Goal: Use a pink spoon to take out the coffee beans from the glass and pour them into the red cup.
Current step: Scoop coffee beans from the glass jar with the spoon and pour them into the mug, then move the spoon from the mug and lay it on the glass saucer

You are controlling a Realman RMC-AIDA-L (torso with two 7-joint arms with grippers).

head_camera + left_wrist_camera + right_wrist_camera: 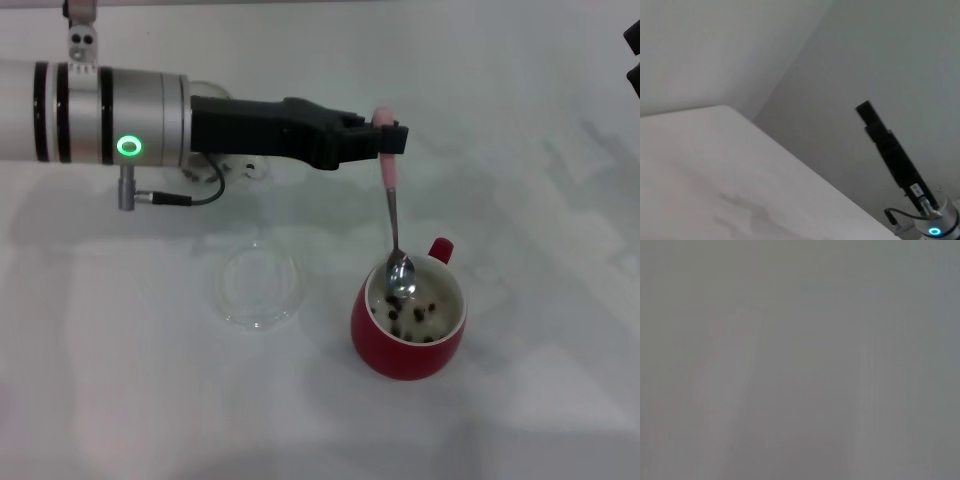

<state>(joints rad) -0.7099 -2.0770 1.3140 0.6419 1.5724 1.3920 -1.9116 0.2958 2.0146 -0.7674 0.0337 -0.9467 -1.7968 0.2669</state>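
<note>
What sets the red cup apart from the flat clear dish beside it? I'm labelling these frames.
The red cup is opaque, deep and has a loop handle; the clear dish is see-through, shallow and handleless. The cup holds coffee beans and the pink spoon, gripped by the left gripper; the dish holds nothing. Both are round and stand on the white table.

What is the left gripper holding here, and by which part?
The left gripper holds the pink spoon by the top of its handle.
</note>
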